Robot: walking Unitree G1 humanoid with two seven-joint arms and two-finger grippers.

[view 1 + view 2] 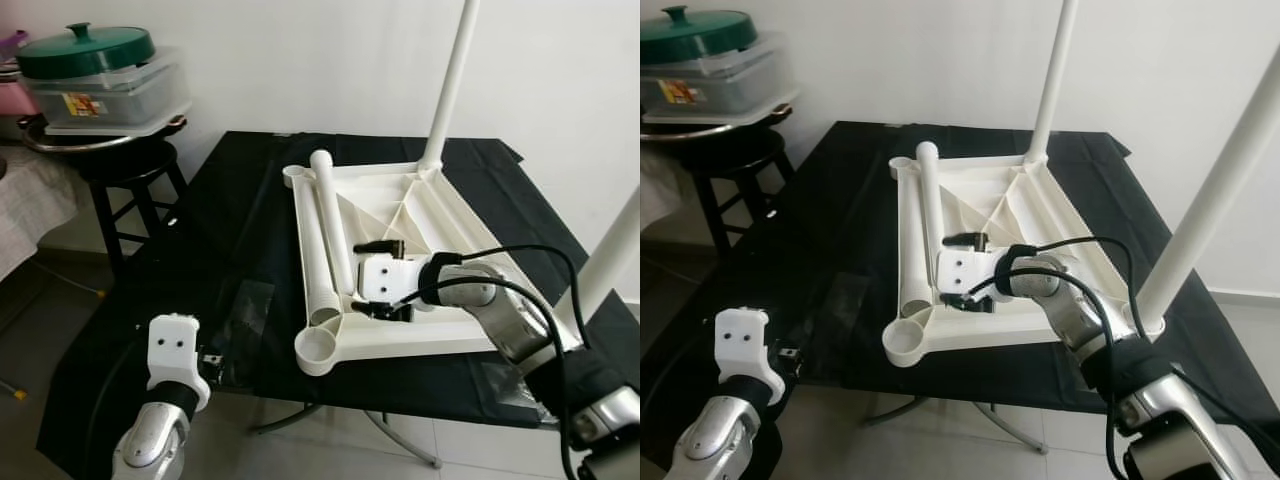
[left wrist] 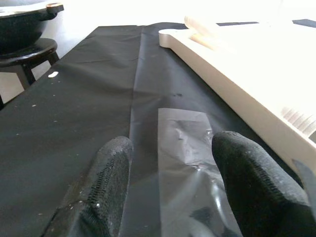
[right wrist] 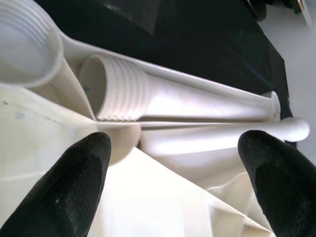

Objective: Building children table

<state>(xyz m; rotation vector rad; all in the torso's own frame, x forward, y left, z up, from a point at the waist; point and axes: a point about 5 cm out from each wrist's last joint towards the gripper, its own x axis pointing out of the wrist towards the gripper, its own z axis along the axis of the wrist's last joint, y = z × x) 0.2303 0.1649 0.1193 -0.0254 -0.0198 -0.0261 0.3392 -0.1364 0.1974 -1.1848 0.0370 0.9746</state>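
2 silver arms with rounded metal joints and black bands near the wrists. White plastic wrist housings, the left one (image 1: 172,345) marked by 2 small dark holes. Black cables looped over the right arm (image 1: 500,312); matte, textured black fingers (image 2: 106,190).

upright leg (image 1: 452,80): top cut off | green-lidded pot (image 1: 85,50): partly cropped

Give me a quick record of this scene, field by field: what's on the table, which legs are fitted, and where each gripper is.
surface: black-covered table
workpiece: white tabletop lying upside down
fitted legs: two upright, far leg and near right leg
loose legs: two, lying along the tabletop's left side
empty socket: near left corner
right gripper: open, above a loose leg's threaded end
left gripper: open, over a clear plastic bag
background: stool with containers
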